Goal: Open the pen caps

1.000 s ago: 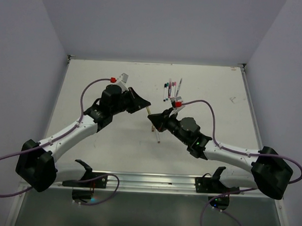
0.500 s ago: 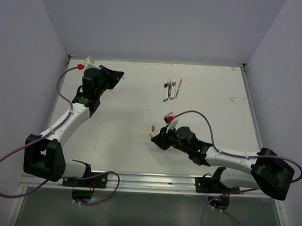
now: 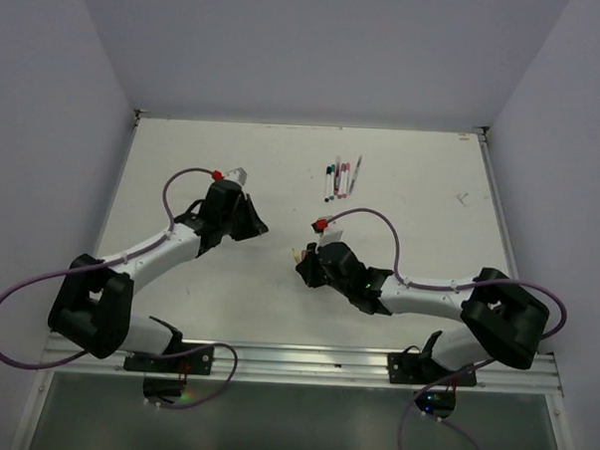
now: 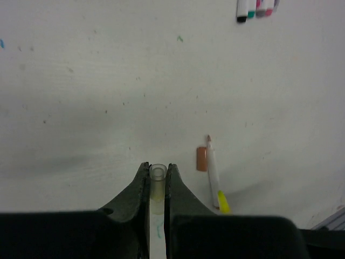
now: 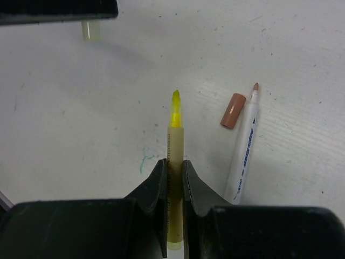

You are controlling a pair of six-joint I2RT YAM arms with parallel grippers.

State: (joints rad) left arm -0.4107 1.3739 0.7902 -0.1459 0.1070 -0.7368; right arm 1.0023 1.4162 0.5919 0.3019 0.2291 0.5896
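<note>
My left gripper [image 4: 158, 167] is shut on a pale yellow pen cap [image 4: 157, 182], held above the table with its open end facing away. In the right wrist view my right gripper [image 5: 174, 162] is shut on the barrel of the uncapped yellow pen [image 5: 175, 145], its yellow tip [image 5: 176, 102] bare. From the top, the left gripper [image 3: 255, 225] and right gripper [image 3: 301, 267] stand apart at mid table. Beside the yellow pen lie an uncapped white pen [image 5: 243, 148] and its brown cap [image 5: 233, 110], which also show in the left wrist view as the brown cap [image 4: 201, 159] and white pen [image 4: 212, 170].
A small group of capped pens [image 3: 339, 177] lies at the back middle of the white table [image 3: 430, 221]; their ends [image 4: 256, 7] show at the top of the left wrist view. A green scribble [image 5: 144, 158] marks the table near my right gripper.
The two grippers, close together a second ago, have pulled apart. The left arm swung to the back left corner and came back to mid table. The right gripper drew nearer and lower.
</note>
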